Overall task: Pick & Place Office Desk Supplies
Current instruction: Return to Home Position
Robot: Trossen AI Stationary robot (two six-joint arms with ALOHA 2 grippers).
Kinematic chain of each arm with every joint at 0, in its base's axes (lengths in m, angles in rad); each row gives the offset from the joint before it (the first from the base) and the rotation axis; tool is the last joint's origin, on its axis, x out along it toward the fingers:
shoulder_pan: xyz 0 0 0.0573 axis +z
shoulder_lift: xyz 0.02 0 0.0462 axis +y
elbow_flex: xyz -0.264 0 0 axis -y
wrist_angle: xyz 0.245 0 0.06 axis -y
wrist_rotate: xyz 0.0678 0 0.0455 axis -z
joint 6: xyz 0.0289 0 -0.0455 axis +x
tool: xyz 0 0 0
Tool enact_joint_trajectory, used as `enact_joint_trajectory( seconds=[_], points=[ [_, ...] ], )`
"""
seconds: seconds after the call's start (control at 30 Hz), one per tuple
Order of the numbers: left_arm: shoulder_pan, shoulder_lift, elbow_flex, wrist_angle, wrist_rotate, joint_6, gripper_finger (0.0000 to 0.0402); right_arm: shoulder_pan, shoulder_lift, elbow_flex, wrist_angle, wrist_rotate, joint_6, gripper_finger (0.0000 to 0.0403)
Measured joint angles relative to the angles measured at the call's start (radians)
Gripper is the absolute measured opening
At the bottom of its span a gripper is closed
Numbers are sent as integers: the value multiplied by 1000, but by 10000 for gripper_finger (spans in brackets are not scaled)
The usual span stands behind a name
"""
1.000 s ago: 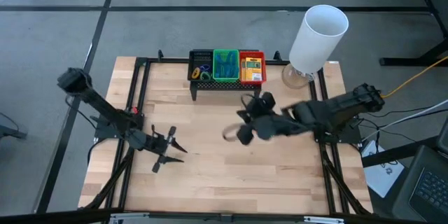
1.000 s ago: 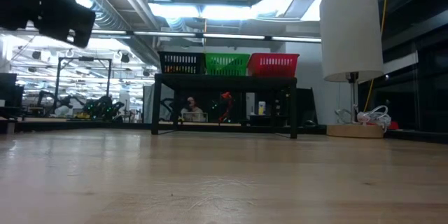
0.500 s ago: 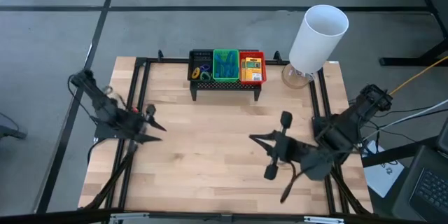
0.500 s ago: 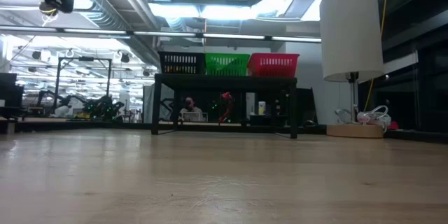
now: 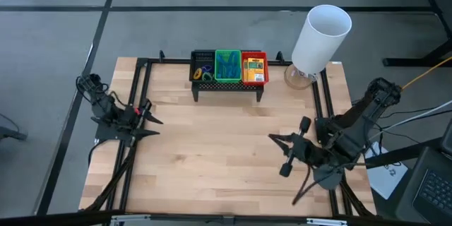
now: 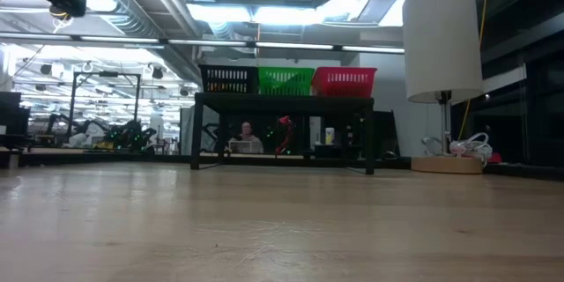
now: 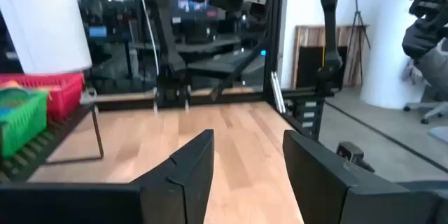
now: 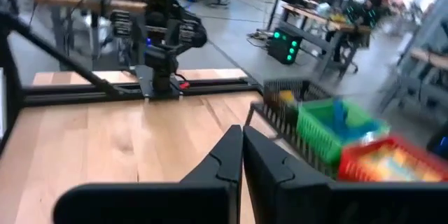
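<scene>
Three small baskets sit side by side on the black mesh stand (image 5: 227, 88) at the far edge: black basket (image 5: 203, 67) with coloured rings, green basket (image 5: 227, 66) with blue bands, red basket (image 5: 254, 68) with yellow packs. The low view shows the same three, black basket (image 6: 229, 79), green basket (image 6: 285, 80) and red basket (image 6: 344, 80). My left gripper (image 5: 157, 127) hovers open by the table's left edge, touching nothing. My right gripper (image 5: 271, 139) is shut and empty over the near right of the table; its fingers (image 8: 241, 147) meet.
A tall white cylinder (image 5: 321, 35) stands on a round base at the far right corner, right of the stand. A black frame rail (image 5: 138, 106) runs along the table's left side and another rail (image 5: 326, 106) along the right. Bare wood (image 5: 219, 148) lies between the arms.
My right gripper has drawn back from just in front of the stand toward the table's near right. My left gripper has pulled back from the near left of the table toward the left edge and rose out of most of the low view.
</scene>
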State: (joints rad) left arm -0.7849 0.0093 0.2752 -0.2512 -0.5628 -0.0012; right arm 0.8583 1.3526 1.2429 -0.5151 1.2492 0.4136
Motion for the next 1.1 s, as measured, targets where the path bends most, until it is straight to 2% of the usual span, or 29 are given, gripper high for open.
enact_joint_trajectory(
  seconds=[0.1, 0.27, 0.33, 0.4, 0.47, 0.57, 0.8, 0.9, 1.03, 1.1],
  points=[
    [0, 2, 0, -8, 4, -5, 168, 14, -63, -235, 236, 21, 50, 13],
    [0, 2, 0, -1, 5, 20, 168, 15, -122, -560, 677, 17, -61, 14],
    [0, 2, 0, 2, -8, 28, 168, 14, -140, -666, 797, 130, -44, 14],
    [0, 1, 0, 18, -23, 38, 168, 14, -154, -730, 866, 271, 50, 14],
    [1, 1, 0, 35, -19, 18, 168, 14, -158, -751, 910, 321, 192, 14],
    [1, 1, 0, 39, -21, 8, 168, 14, -155, -752, 918, 235, 363, 14],
    [1, 1, 0, 46, -21, 23, 168, -13, -148, -747, 920, 10, 443, 14],
    [1, 1, 0, 46, -23, 28, 168, -32, -149, -747, 919, 26, 436, 14],
    [1, 1, 0, 63, -27, 121, 168, -52, -149, -747, 920, 44, 379, 14],
    [1, 1, 0, 68, -8, 48, 168, -56, -149, -747, 943, 68, 389, 14]
  ],
)
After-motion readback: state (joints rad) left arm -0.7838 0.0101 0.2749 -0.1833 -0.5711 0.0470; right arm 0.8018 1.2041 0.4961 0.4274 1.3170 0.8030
